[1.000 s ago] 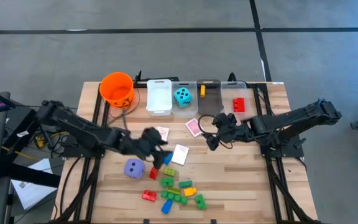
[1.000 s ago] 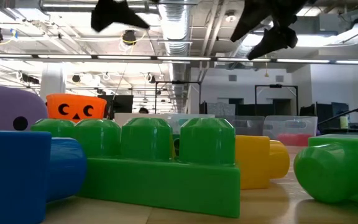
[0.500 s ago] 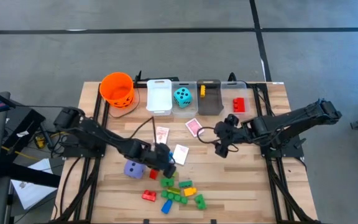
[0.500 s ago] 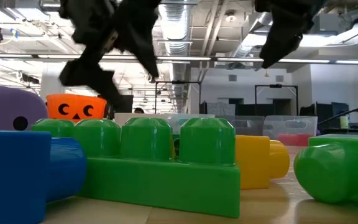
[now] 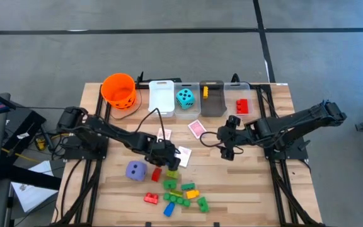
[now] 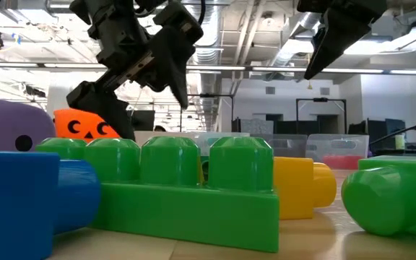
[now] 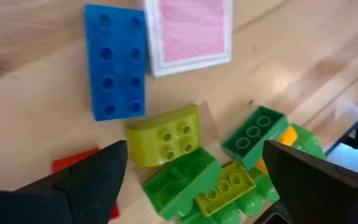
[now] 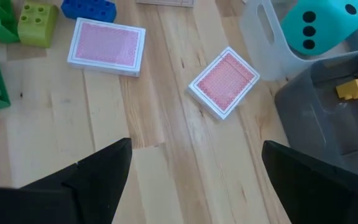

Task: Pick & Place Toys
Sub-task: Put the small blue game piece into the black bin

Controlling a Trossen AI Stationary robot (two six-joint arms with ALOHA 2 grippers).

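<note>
Loose bricks [image 5: 178,189] lie near the table's front, with a purple die [image 5: 136,170] to their left. In the left wrist view I see a blue brick [image 7: 114,59], a lime brick [image 7: 166,134], green bricks [image 7: 253,127] and a pink-backed card [image 7: 188,31]. My left gripper [image 5: 169,162] hovers open just above this cluster, pointing steeply down, with the lime brick below its fingers. My right gripper [image 5: 227,149] hangs open over bare wood right of centre, to the right of two cards [image 8: 106,45] [image 8: 224,81]. A teal die [image 5: 184,98] sits in a clear bin.
Along the far edge stand an orange bucket [image 5: 118,90], a white bin [image 5: 161,98] and clear bins, one with a yellow brick [image 5: 205,92] and one with a red brick [image 5: 242,106]. A third card [image 5: 164,134] lies mid-table. Bare wood shows at the right front.
My left gripper has come down and moved toward the table's near edge, rolling at the wrist, and now hangs low over the brick cluster. My right gripper has rolled at the wrist while staying in place. No toy has moved.
</note>
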